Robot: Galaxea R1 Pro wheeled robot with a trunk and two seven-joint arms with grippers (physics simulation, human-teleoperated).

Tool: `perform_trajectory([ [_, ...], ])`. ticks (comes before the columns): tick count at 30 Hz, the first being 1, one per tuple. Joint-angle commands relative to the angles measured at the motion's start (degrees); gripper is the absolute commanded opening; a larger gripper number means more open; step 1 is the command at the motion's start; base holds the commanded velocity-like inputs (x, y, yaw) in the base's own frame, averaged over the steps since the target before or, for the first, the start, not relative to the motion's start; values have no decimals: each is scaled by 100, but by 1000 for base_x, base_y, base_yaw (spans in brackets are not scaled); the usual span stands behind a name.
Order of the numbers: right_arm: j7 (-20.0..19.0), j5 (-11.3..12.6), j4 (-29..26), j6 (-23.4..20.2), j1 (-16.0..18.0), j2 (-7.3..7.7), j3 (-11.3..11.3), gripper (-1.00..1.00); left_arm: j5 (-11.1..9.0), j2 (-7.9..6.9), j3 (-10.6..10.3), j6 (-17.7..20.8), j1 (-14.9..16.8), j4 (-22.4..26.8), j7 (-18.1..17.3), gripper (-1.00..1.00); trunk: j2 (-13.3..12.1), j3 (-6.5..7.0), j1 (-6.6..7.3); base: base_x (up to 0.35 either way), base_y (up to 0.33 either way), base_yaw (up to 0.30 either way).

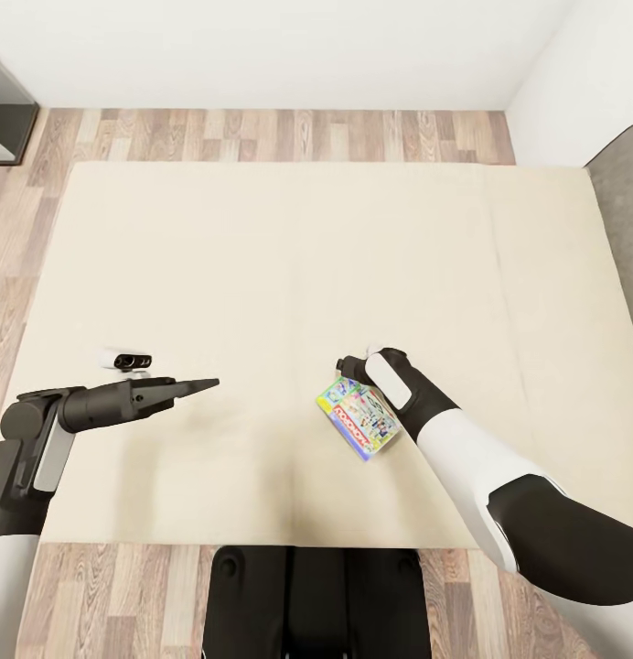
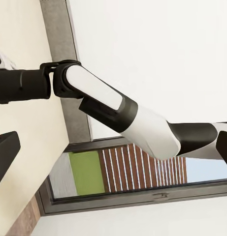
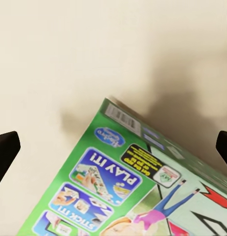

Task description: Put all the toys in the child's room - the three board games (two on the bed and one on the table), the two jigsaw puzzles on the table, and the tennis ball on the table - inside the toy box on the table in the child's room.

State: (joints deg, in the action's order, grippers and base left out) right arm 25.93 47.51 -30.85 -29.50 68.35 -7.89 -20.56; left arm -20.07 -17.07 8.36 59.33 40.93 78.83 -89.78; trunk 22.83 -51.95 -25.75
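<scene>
A green Monopoly board game (image 1: 359,417) lies at a slant on the beige mattress of the bed (image 1: 289,247), near its front edge. My right gripper (image 1: 350,366) hovers just over the box's far end. In the right wrist view its open fingertips (image 3: 5,150) stand wide apart on either side of the box (image 3: 118,191), not touching it. My left gripper (image 1: 205,385) hangs open over bare mattress left of the box, pointing toward it, with nothing between its fingers (image 2: 5,155).
The grey padded bed frame (image 1: 623,210) runs along the right, against a white wall. Wood-plank floor (image 1: 262,135) lies beyond the bed, with a dark cabinet (image 1: 5,128) at the far left. My right arm (image 2: 118,113) crosses the left wrist view.
</scene>
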Motion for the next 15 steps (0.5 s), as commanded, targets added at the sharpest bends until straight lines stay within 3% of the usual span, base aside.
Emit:
perform_trajectory([
  [1, 52, 59, -8, -13, 3, 5, -29, 100, 3, -1, -2, 61, 2, 1, -22, 100, 9, -12, -3, 0, 0, 68],
  [15, 54, 65, -8, -14, 4, -2, -10, 100, 9, 2, -4, 61, 2, 1, -22, 100, 9, -92, -3, 0, 0, 51],
])
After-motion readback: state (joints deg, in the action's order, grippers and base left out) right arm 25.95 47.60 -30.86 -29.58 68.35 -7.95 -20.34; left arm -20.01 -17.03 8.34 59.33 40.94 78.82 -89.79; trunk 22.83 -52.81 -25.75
